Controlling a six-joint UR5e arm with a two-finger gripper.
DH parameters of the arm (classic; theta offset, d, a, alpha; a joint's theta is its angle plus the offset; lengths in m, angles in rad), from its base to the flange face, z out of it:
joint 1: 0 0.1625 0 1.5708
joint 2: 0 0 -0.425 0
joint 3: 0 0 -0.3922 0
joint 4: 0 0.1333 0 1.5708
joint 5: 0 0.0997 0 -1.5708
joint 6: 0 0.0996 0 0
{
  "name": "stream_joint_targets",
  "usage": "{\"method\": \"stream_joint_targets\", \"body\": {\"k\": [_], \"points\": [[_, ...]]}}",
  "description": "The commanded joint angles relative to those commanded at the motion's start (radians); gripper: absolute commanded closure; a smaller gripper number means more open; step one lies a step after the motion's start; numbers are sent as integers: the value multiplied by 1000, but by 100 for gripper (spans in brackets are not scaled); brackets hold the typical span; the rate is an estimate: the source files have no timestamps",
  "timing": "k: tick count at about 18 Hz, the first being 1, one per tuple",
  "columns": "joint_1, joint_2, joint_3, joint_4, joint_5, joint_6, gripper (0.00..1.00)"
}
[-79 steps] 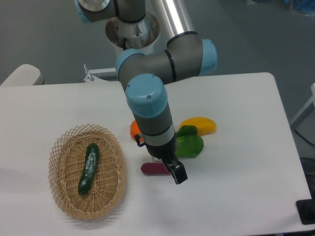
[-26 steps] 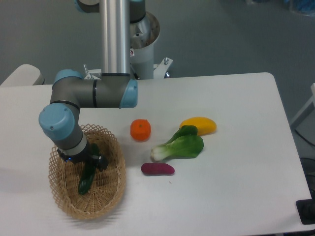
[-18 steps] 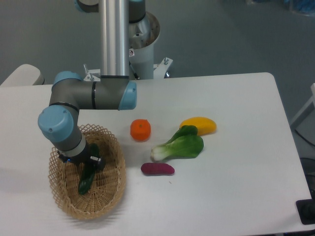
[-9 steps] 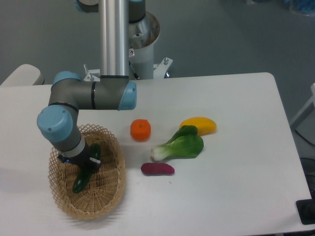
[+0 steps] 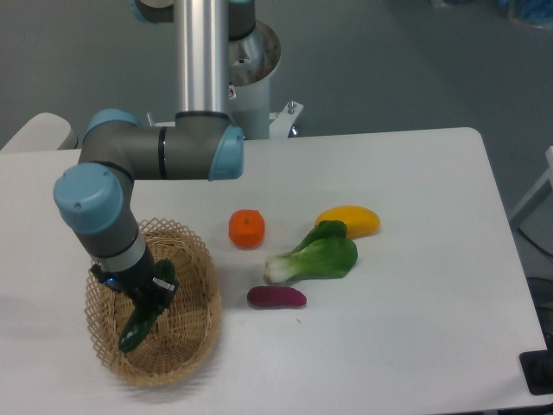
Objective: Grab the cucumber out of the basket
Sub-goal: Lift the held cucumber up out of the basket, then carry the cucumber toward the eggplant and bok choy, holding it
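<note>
One axis to mind: the cucumber (image 5: 138, 320) runs on a slant, its lower end pointing toward the near-left rim of the basket (image 5: 197, 346) and its upper end sticking out past my hand (image 5: 149, 292).
Hand to cucumber: I read the hand as sitting right on the upper half of the cucumber, above the basket's middle, with the free length hanging out below and to the left of it.
Hand state: the fingers look pressed onto the cucumber, pinching it near its top; I judge this from the contact, since the fingertips themselves are dark and mostly lost against the wrist.
Cucumber position: inside the basket's outline, toward its left half; whether its low end touches the weave or hangs clear I cannot tell.
Coming move: I judge a straight lift away from the basket floor suits best, as the long lower end could drag on the left rim if I swing sideways.
Hidden: the wrist covers part of the basket's far-left rim and part of the cucumber below its top end.
Beside the basket: on the bench, to its right, an orange (image 5: 246, 228), a bok choy (image 5: 315, 257), a purple vegetable (image 5: 276, 297) and a yellow one (image 5: 349, 220), all well apart from the hand.
</note>
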Motion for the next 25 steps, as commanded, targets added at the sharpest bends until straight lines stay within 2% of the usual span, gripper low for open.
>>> {"method": "stream_joint_targets", "body": {"k": [8, 10, 15, 21, 25], "points": [[126, 67, 2, -28, -18, 268, 73], [164, 84, 6, -54, -38, 344, 73], [252, 89, 12, -74, -61, 489, 73], [299, 89, 11, -91, -60, 583, 73], [310, 95, 11, -94, -60, 591, 72]]}}
